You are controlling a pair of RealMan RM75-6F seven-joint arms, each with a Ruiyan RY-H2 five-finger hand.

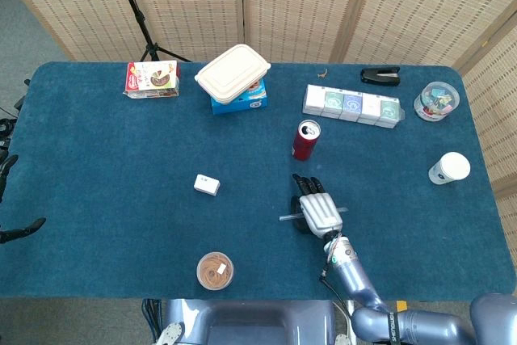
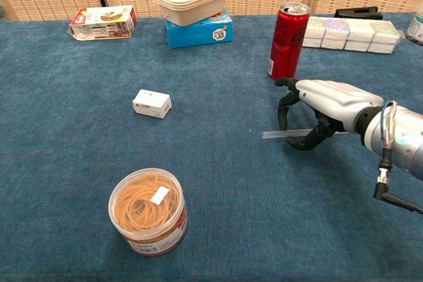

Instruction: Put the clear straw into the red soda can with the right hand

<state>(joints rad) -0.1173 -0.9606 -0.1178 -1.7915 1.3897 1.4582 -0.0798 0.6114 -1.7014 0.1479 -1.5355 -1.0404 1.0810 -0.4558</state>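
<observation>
On the blue counter (image 1: 105, 167): a small white box (image 1: 207, 185), a tub of rubber bands (image 2: 148, 212), a cream lidded container (image 1: 233, 73) atop a blue box (image 2: 199, 31), a black stapler (image 1: 380, 76), a white cup (image 1: 449, 168).

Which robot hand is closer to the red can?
The right robot hand, which grips the clear straw just in front of the red can. The left robot hand sits far off at the table's left edge.
</observation>
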